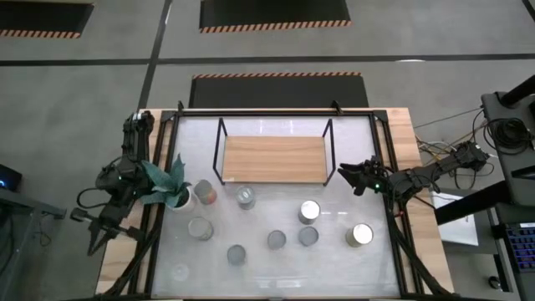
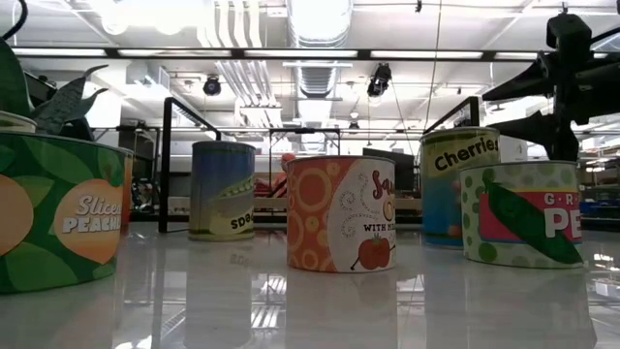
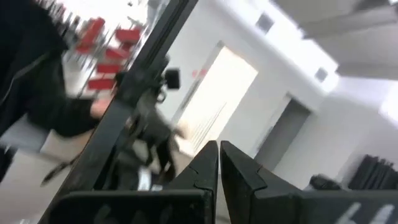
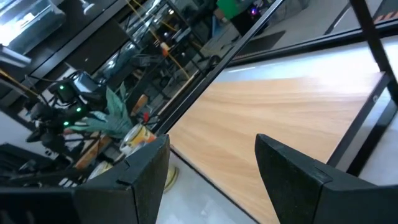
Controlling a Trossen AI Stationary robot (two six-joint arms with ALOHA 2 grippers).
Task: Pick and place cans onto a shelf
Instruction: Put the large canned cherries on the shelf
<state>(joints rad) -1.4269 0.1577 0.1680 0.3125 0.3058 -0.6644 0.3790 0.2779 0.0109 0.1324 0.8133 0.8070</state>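
Observation:
The shelf [image 1: 274, 159], a light-wood board in a thin black frame, stands at the table's far middle. Several cans stand upright on the table in front of it: a reddish-sided one [image 1: 205, 192], a shiny one [image 1: 361, 235], and others such as one near the middle [image 1: 309, 211]. The low view shows a sauce can [image 2: 341, 213] and a cherries can [image 2: 455, 184]. My right gripper [image 1: 347, 174] is open and empty, just off the shelf's right end, above the table; its fingers frame the board [image 4: 298, 118]. My left gripper [image 3: 219, 162] is shut and empty; that arm [image 1: 124, 177] is moving at the table's left edge.
A white pot with a teal plant [image 1: 171, 191] stands at the table's left, next to the reddish can. The table's black frame rails [image 1: 276, 112] run along its edges. Cables and equipment [image 1: 501, 134] lie beyond the right edge.

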